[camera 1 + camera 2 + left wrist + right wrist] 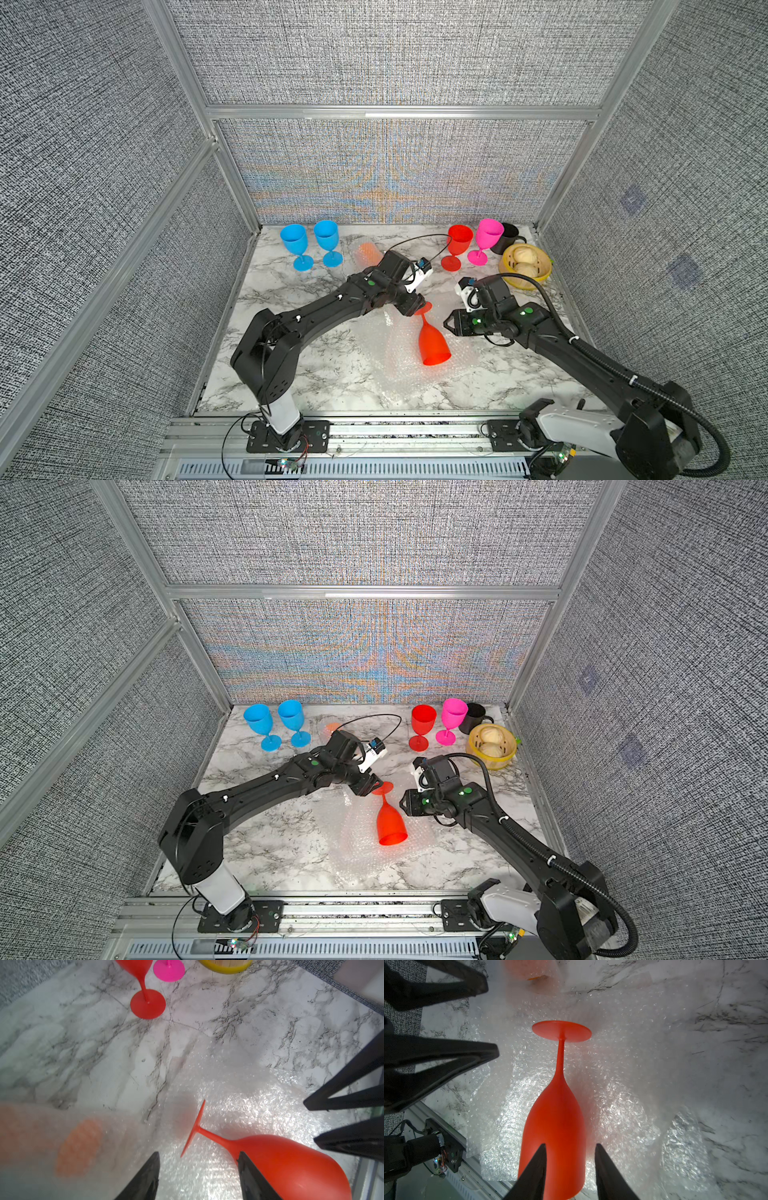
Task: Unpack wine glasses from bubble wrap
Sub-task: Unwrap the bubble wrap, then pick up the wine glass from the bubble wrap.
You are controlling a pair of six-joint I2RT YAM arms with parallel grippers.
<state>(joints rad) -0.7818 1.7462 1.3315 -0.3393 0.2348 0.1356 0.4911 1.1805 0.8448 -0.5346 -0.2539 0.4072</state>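
A red wine glass (432, 345) lies on its side on a flattened sheet of bubble wrap (386, 353) mid-table, foot pointing toward the back. My left gripper (417, 309) hovers at that foot, open and holding nothing; in the left wrist view the left gripper (199, 1154) has the foot just ahead of it. My right gripper (445, 324) sits just right of the stem, also open; in the right wrist view the right gripper (571, 1145) is over the bowl (556, 1118). Behind the left arm, an orange wine glass (368, 253) lies still wrapped.
Two blue wine glasses (295, 245) stand upright at the back left. A red one (458, 243) and a pink one (486, 237) stand at the back right, beside a black mug (509, 237) and a yellow basket (525, 284) of buns.
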